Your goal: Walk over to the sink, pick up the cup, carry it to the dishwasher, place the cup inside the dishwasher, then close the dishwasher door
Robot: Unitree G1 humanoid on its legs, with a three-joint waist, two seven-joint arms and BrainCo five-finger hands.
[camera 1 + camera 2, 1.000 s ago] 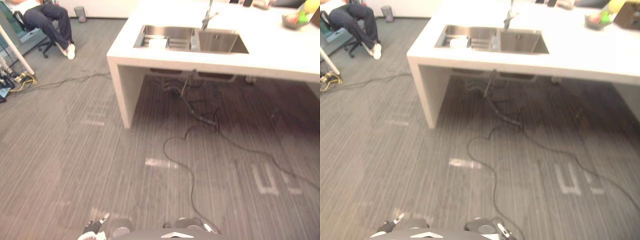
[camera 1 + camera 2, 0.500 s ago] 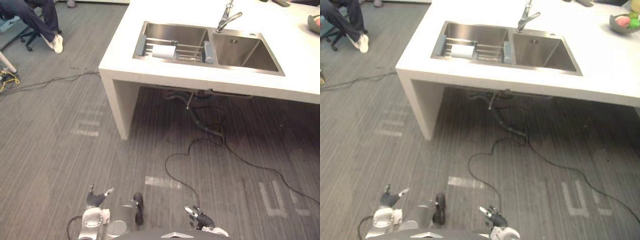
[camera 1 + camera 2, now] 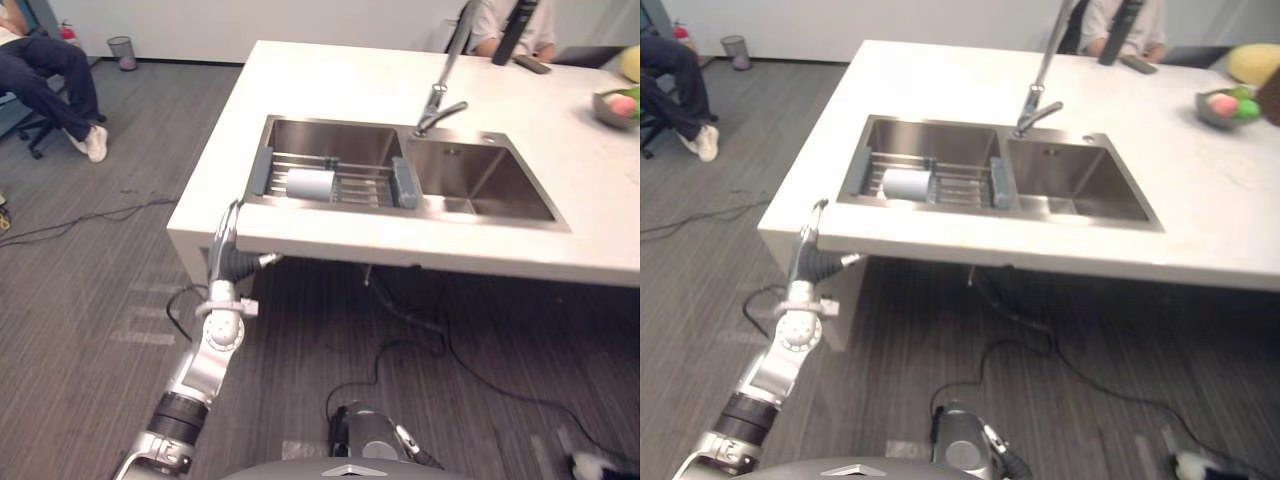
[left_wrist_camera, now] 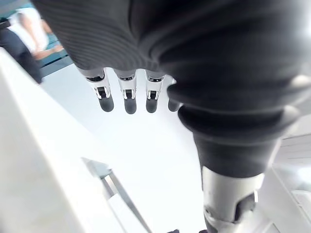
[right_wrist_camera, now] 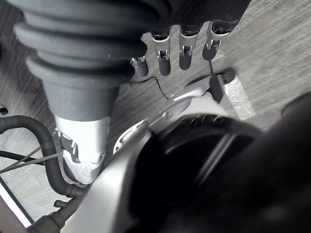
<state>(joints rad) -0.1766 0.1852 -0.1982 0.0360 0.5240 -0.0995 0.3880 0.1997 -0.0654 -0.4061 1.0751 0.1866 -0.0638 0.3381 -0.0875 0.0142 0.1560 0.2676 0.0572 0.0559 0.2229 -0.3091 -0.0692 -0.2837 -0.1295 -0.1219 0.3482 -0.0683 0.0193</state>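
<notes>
the eye views show the cup (image 3: 310, 184) lying in the sink (image 3: 335, 141) at upper centre, its mouth unclear, while the wrist views show the left hand (image 4: 128, 92) and right hand (image 5: 164, 58) straight-fingered, empty.

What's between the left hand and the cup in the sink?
In the left eye view, between the left hand and the cup lie a strip of white counter and the grey end of the rack the cup lies on.
</notes>
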